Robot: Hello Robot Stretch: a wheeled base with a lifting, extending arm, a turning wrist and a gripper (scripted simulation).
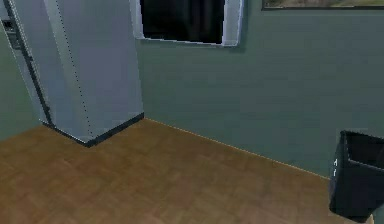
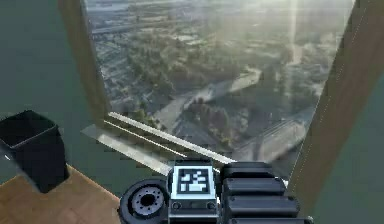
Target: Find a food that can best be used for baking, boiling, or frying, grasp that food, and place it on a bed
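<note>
Forward view. At the upper left, on a wooden floor (image 1: 150,180): a tall pale grey cabinet (image 1: 75,65) with a dark base, set into the corner. To its right, high on the grey-green wall (image 1: 270,90): a dark pane (image 1: 188,22) in a pale frame. At the top right edge: the lower strip of a framed picture (image 1: 320,4). At the right edge, upright on the floor close to the wall: a black bin (image 1: 360,175). Cannot tell where the food lies.

Arm side view. At the bottom edge: the arm (image 2: 255,195) as a dark ribbed block, a white marker square (image 2: 195,183) at its left, and left of that the gripper (image 2: 145,203) as a dark round body. Fingers not made out, so cannot tell its state or whether anything is held. Beyond the gripper: a pale sill (image 2: 150,140), and above that a large window (image 2: 215,70) looking down on a city from high up. Left of the gripper and somewhat farther out, well apart from it: the same black bin, upright on the wooden floor at the foot of the wall. Between bin and gripper: a bare strip of floor.
</note>
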